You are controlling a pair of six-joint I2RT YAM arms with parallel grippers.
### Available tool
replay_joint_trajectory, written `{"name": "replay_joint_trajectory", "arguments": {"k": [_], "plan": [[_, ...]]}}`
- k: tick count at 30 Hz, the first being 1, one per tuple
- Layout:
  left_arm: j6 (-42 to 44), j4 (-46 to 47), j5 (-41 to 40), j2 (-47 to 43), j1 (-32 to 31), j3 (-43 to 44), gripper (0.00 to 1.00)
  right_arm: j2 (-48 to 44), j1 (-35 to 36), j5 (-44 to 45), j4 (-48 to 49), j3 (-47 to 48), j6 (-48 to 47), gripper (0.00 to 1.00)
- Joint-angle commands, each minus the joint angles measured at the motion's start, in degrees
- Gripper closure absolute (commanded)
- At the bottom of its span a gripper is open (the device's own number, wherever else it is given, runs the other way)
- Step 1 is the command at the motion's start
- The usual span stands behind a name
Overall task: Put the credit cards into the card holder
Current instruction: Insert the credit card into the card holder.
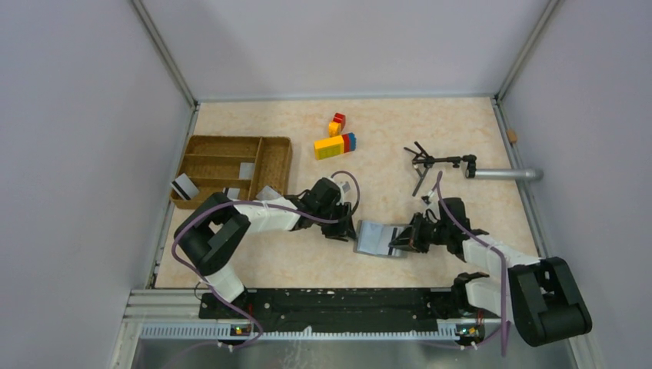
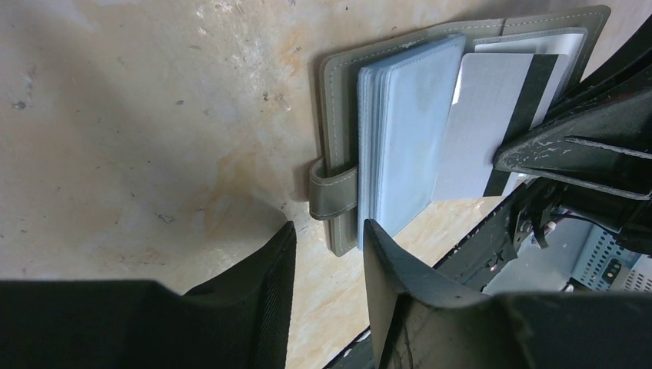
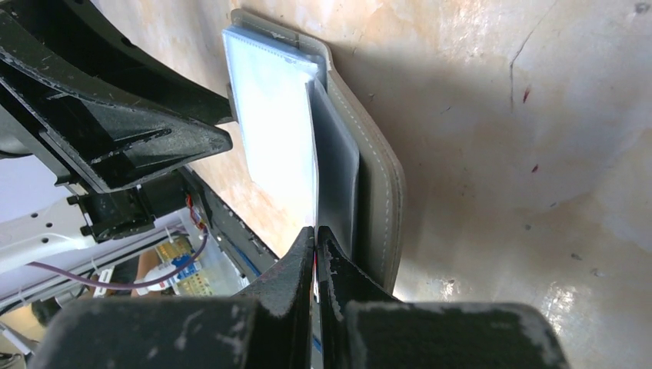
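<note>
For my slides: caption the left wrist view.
Right tool holds a striped credit card over the open card holder; left tool open near its strap.

The card holder (image 2: 332, 115) has a grey-olive cover edged with pale stitching, and its inner sleeves are a translucent grey-blue. The credit card (image 2: 480, 115) lying on them is silver-grey with one black stripe along its edge. The table (image 2: 154, 115) is beige, marbled with pale orange and white veins. The wicker tray (image 1: 201, 144) is brown with a woven texture. The toy blocks (image 1: 334, 144) are yellow, red and blue.
</note>
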Motion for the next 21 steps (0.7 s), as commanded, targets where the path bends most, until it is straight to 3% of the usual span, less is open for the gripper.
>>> {"name": "replay_joint_trajectory", "arguments": {"k": [1,21], "plan": [[0.54,1.58,-0.02,0.92,-0.48,-0.63,0.62,2.1,-0.62,0.08,2.59,-0.62,-0.46,1.0],[0.0,2.54,1.04,1.38,-0.69,-1.2,0.71,5.93,-0.54,3.8,2.9,-0.19,-1.33,1.0]]}}
